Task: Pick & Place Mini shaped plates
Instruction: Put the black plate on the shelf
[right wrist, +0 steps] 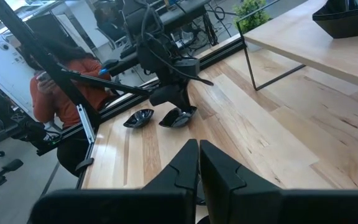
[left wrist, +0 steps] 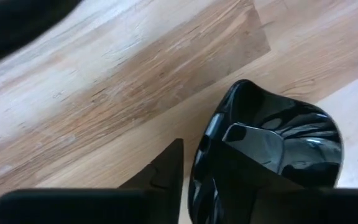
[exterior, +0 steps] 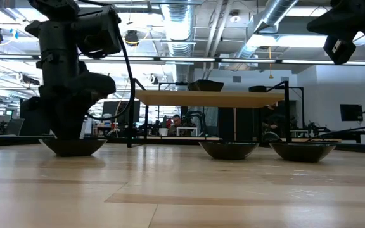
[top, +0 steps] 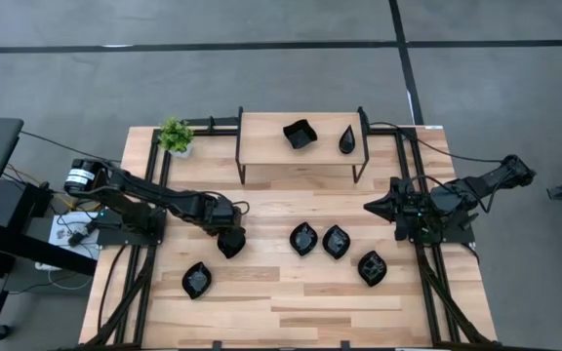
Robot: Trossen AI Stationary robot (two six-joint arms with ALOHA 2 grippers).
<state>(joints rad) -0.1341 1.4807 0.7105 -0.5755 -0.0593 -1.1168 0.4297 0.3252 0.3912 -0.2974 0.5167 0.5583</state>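
Observation:
The mini shaped plates are small glossy black dishes. One sits under my left gripper [top: 230, 244], left of the table's middle, and shows at the lower right of the left wrist view [left wrist: 291, 140]. Another plate [top: 196, 280] lies near the front left. Three more [top: 303, 238], [top: 336, 241], [top: 372, 267] rest on their bases right of centre. Two plates [top: 301, 134], [top: 347, 140] stand on the raised shelf [top: 261, 156]. My right gripper [top: 371, 207] hovers shut [right wrist: 199, 144] at the table's right, touching nothing. My left gripper [left wrist: 204, 138] comes down from above on the plate's rim [left wrist: 207, 124]. One finger [left wrist: 253, 146] is inside the bowl and the other finger [left wrist: 163, 171] is outside the wall. The plate's base [exterior: 73, 152] rests on the table, upright.
A small green potted plant [top: 175, 136] stands at the shelf's left end. The shelf's thin black legs [top: 241, 175] stand at the far middle. Black rails [top: 144, 283] run along both table sides. Bare wood lies along the near edge. A seated person [right wrist: 61, 87] shows beyond the table's left side.

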